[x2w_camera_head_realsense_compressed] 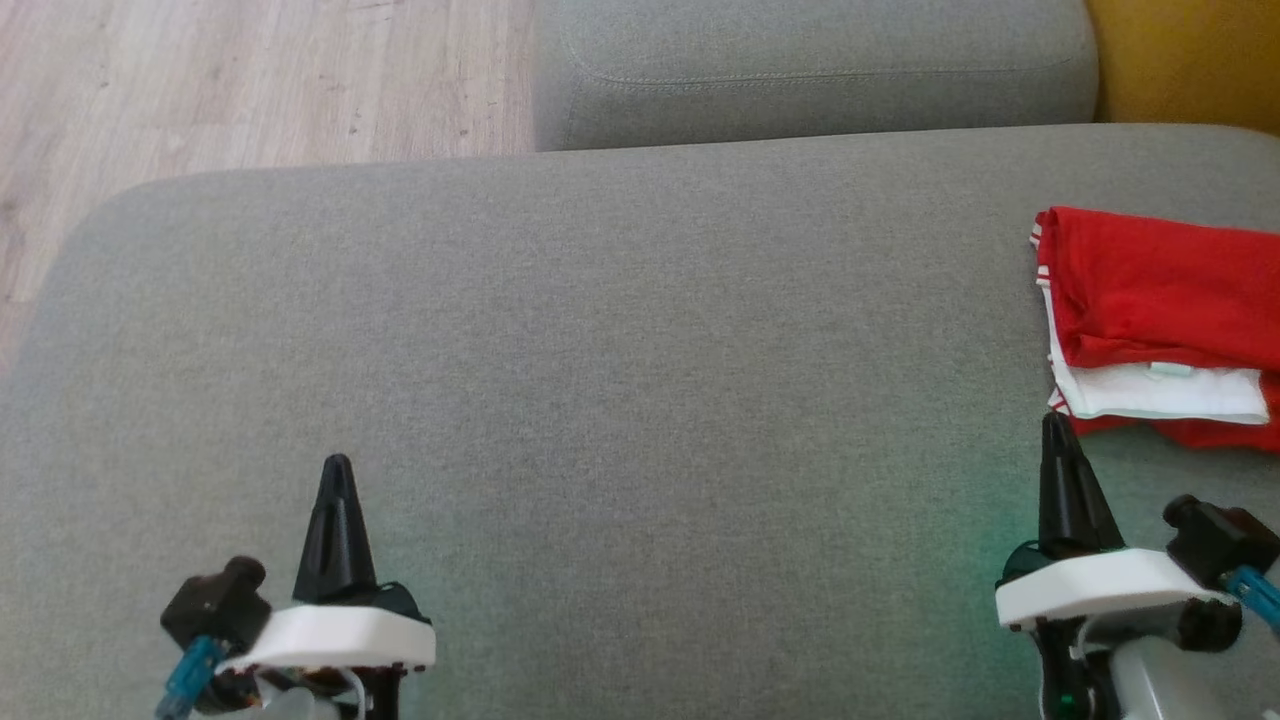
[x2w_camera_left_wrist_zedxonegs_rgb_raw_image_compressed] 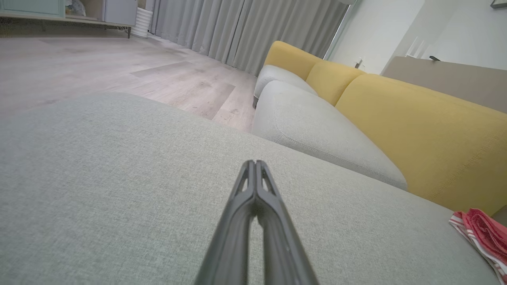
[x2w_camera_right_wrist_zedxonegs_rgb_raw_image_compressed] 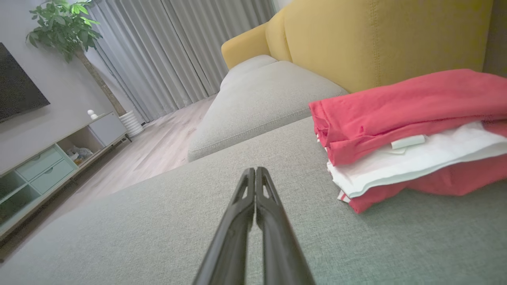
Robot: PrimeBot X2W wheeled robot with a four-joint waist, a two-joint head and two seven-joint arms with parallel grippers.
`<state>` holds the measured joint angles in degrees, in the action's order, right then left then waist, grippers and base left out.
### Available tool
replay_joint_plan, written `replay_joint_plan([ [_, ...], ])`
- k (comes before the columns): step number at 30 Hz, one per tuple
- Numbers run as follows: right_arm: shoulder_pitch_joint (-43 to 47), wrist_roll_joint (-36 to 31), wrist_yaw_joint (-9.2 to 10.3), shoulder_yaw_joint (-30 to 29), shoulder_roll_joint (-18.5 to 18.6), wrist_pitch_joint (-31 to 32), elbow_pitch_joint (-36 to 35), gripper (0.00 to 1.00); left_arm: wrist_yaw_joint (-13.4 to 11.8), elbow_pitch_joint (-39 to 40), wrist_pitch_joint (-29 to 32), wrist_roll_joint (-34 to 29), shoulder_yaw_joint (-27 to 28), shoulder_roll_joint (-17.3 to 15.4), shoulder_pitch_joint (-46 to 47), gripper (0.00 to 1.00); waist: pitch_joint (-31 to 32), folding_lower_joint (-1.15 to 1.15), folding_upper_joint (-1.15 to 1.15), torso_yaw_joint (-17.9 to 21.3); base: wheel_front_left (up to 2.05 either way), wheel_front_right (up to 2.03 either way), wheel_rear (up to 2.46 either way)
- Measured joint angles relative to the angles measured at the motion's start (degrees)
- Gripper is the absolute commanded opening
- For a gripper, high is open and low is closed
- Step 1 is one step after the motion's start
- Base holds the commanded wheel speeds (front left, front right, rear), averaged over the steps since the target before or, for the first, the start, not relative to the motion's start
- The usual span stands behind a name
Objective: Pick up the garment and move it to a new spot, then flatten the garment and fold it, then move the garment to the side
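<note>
Both the left pincer (x2w_camera_head_realsense_compressed: pixel 337 463) and the right pincer (x2w_camera_head_realsense_compressed: pixel 1055 420) are pressed together, empty. A careless sweep could snag and spill the folded red-and-white cloth garment (x2w_camera_head_realsense_compressed: pixel 1160 290). It lies on the grey fabric sofa cushion (x2w_camera_head_realsense_compressed: pixel 600 350) at the head view's right edge, just above the right pincer's tip and well apart from the left pincer.

Folded garment (x2w_camera_head_realsense_compressed: pixel 1160 290) lies on the sofa seat (x2w_camera_head_realsense_compressed: pixel 600 350) at my far right, just ahead of my right gripper (x2w_camera_head_realsense_compressed: pixel 1056 422); my left gripper (x2w_camera_head_realsense_compressed: pixel 337 464) sits well to its left.
</note>
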<state>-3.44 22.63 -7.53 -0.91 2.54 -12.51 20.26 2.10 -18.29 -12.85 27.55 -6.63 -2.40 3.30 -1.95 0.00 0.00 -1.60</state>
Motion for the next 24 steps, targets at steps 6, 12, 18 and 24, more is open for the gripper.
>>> replay_joint_plan([
  [6, 0.00, 3.63, 0.00, -0.33, 0.00, 1.00, -0.07, 0.00, 0.43, 0.08, 0.93, 3.44, 0.69, 0.00, 0.00, 0.00, 0.09, 0.00, 0.00, 0.08, 0.00, 0.00, 0.00],
  [12, 0.00, 7.25, 0.00, -0.82, 0.00, 1.94, -0.33, 0.00, 0.48, 0.15, 2.05, 6.75, 1.20, 0.00, 0.00, 0.00, 0.19, 0.00, 0.00, 0.17, 0.00, 0.00, 0.00],
  [18, 0.00, 10.85, 0.00, -1.15, 0.00, 2.99, -0.47, 0.00, 0.93, 0.21, 2.86, 10.13, 1.59, 0.00, 0.00, 0.00, 0.28, 0.00, 0.00, 0.25, 0.00, 0.00, 0.00],
  [24, 0.00, 13.82, 0.00, -1.34, 0.00, 3.66, -0.80, 0.00, 1.00, 0.27, 3.80, 12.94, 2.29, 0.00, 0.00, 0.00, 0.36, 0.00, 0.00, 0.32, 0.00, 0.00, 0.00],
])
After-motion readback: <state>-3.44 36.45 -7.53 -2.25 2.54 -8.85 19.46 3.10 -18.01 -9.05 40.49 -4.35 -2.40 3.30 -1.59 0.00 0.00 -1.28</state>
